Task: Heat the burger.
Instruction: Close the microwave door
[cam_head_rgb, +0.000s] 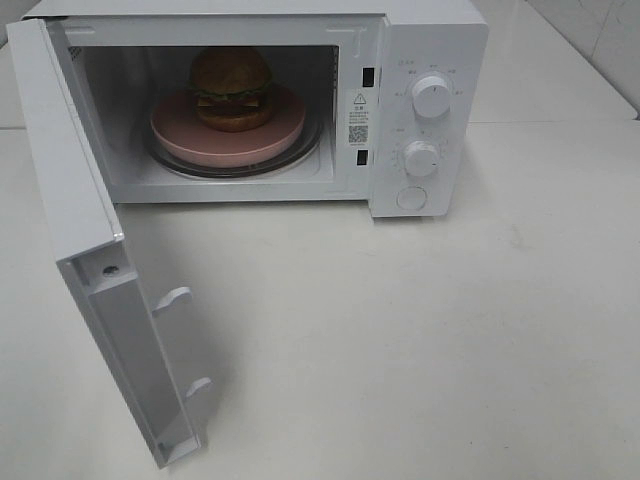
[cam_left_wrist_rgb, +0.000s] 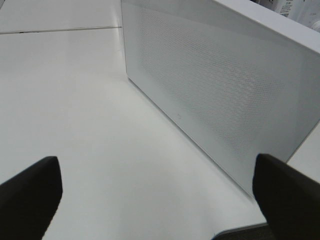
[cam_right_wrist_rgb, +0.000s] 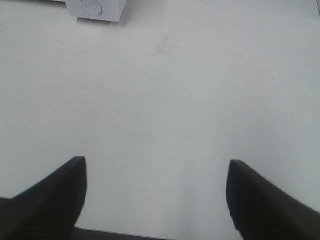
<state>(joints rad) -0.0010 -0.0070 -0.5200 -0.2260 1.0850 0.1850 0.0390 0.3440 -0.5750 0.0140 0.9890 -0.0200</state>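
The burger (cam_head_rgb: 231, 88) sits on a round pink plate (cam_head_rgb: 190, 135) on the glass turntable inside the white microwave (cam_head_rgb: 430, 40), seen in the exterior high view. The microwave door (cam_head_rgb: 75, 210) stands swung wide open toward the front left. Neither arm appears in that view. In the left wrist view my left gripper (cam_left_wrist_rgb: 157, 187) is open and empty, facing the outer face of the door (cam_left_wrist_rgb: 215, 85). Over bare table in the right wrist view, my right gripper (cam_right_wrist_rgb: 156, 192) is open and empty; the microwave's lower front corner with its button (cam_right_wrist_rgb: 92, 6) lies far ahead.
Two round dials (cam_head_rgb: 431, 97) and a round button (cam_head_rgb: 411, 197) are on the microwave's right panel. The white table (cam_head_rgb: 420, 340) stretches in front of the microwave. A tiled wall shows at the far right.
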